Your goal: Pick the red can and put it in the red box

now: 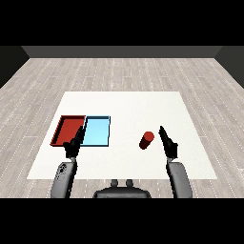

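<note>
The right hand (168, 142) is raised over the white table (124, 105), its fingers straight and pointing forward and slightly to the left, with nothing in its grasp. Just to the left of it, apart from the fingers and not touched by them, is the red can (147, 140), standing upright. Its grey forearm (179, 179) runs back from the wrist to the lower right corner of the view.

The left hand (75, 143) is well apart from the can, on the far side of it from the right hand. Its fingers are also straight and relaxed, pointing forward, and it carries nothing. Its fingertips overlap, in this view, the middle of the seam between the two trays. The red tray (68, 128) lies just ahead and to the left of this hand, and the light blue tray (97, 132) lies just ahead and to the right, the two trays touching side by side. The blue tray lies between the left hand and the can.
</note>
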Available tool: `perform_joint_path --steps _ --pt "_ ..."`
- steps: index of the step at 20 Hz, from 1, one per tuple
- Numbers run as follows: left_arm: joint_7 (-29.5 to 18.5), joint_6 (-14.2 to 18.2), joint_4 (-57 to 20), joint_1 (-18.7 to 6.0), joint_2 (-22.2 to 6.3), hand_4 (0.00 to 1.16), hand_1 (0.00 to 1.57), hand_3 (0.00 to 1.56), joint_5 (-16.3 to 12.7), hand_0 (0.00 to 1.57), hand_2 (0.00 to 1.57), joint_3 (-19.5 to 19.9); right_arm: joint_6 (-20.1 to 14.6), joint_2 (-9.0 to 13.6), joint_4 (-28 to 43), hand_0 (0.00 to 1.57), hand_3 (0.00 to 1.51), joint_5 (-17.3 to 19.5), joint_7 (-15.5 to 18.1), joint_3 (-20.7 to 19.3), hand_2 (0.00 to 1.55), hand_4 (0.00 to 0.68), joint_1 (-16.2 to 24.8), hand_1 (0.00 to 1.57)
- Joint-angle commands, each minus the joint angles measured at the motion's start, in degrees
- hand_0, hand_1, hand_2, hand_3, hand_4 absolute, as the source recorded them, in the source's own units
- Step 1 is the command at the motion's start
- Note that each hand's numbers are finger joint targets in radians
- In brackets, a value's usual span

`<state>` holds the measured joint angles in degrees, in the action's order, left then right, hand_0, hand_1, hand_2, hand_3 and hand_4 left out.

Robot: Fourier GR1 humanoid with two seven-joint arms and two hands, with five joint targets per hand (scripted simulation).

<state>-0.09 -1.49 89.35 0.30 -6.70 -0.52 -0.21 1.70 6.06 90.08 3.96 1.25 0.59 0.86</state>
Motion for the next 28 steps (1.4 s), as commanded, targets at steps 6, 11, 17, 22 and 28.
perform_joint_path --steps 6,11,17,22,28 --pt "0.7 3.1 2.1 0.9 2.2 0.00 0.00 0.00 2.4 0.00 0.00 0.3 8.6 6.5 0.0 0.00 0.00 -9.8 2.9 -10.6 0.00 0.000 4.3 0.00" --pt "-21.4 1.5 2.9 1.3 3.5 0.00 0.00 0.00 0.1 0.00 0.00 3.1 13.2 3.4 4.1 0.00 0.00 -16.5 12.3 -10.3 0.00 0.000 3.5 0.00" --pt "-22.3 3.2 2.7 2.1 6.6 0.00 0.00 0.00 1.1 0.00 0.00 0.3 16.6 4.6 2.3 0.00 0.00 -17.7 13.7 -12.0 0.00 0.000 3.5 0.00" --pt "-23.0 -0.4 -0.1 -1.7 3.2 0.00 0.00 0.00 -1.6 0.00 0.00 4.0 14.1 1.6 1.7 0.00 0.00 -14.3 15.0 -10.6 0.00 0.000 3.7 0.00" --pt "-23.1 -1.0 0.3 0.5 3.1 0.00 0.00 0.00 -1.9 0.00 0.00 4.3 14.6 1.7 -1.2 0.00 0.00 -15.2 15.0 -11.9 0.00 0.000 1.9 0.00"
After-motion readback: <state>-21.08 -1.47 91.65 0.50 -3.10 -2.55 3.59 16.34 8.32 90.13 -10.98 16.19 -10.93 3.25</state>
